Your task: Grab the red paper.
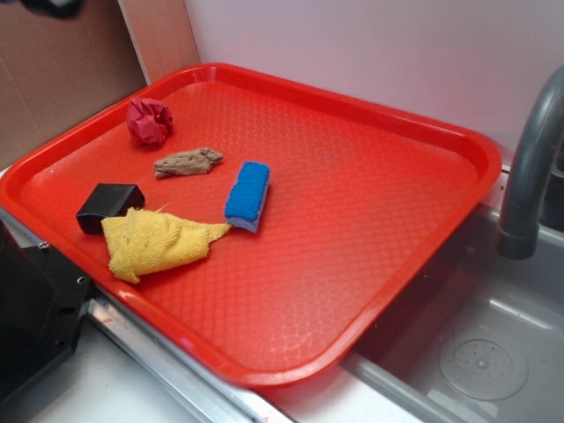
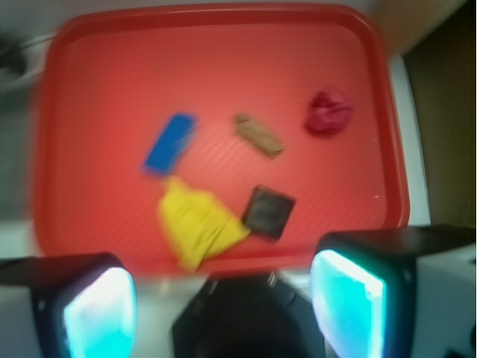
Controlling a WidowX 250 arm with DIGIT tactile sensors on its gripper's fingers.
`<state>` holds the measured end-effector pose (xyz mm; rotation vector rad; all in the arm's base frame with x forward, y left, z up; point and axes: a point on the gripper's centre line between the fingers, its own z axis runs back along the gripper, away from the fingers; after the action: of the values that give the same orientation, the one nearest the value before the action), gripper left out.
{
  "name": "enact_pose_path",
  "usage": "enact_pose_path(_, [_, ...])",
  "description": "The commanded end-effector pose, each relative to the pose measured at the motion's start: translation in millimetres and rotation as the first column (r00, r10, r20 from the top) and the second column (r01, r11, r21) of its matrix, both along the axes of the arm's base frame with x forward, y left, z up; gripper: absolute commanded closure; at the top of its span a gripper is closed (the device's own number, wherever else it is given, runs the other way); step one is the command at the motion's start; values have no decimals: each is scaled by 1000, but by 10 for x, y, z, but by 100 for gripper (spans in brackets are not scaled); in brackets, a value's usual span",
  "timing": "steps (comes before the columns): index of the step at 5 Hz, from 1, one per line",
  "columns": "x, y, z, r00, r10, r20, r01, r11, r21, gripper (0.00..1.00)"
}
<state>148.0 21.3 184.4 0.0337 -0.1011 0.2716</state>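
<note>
**A:** What does the red paper [image 1: 149, 121] look like from where you sit?

**B:** You have a small crumpled ball, crimson, darker than the tray [image 1: 370, 220] under it, with deep wrinkles and folds all over. It is smaller than the blue sponge [image 1: 248, 196]. In the wrist view it shows as a dark red lump [image 2: 329, 112], blurred, toward the right side of the tray [image 2: 97, 97].

**A:** And where is it lying?

**B:** In the exterior view you see it on the tray's textured floor, near the far left corner, close to the rim but not touching it. Nothing touches it. Just beside it toward the middle lies a brown scrap [image 1: 188, 162] of crumpled paper, then the sponge farther on. Nearer the front left edge you have a black block [image 1: 109, 207] with a yellow cloth [image 1: 157, 243] against it; one corner of the cloth reaches the sponge.

**A:** The fingers?

**B:** Your fingers [image 2: 100, 314] are spread wide, empty, hovering over the tray's near edge in the wrist view, well apart from the paper. The gripper [image 2: 223, 317] holds nothing.

**A:** Around the tray?

**B:** It rests over a sink [image 1: 480, 344], with a grey faucet [image 1: 531, 167] at the right.
</note>
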Motion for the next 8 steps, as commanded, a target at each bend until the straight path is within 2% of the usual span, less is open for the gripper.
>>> enact_pose_path(1, [367,624,-603,921,377,97,-384,921,63,0])
enact_pose_path(2, [379,922,-797,854,499,144,-512,856,73,0])
enact_pose_path(3, [386,1155,-870,830,542,135,-554,828,83,0])
enact_pose_path(4, [554,1265,-1026,830,547,107,-556,827,86,0])
enact_pose_path(6, [767,1444,-1375,874,478,90,-486,868,105,0])
enact_pose_path(8, [781,1240,-1671,917,395,52,-399,908,132,0])
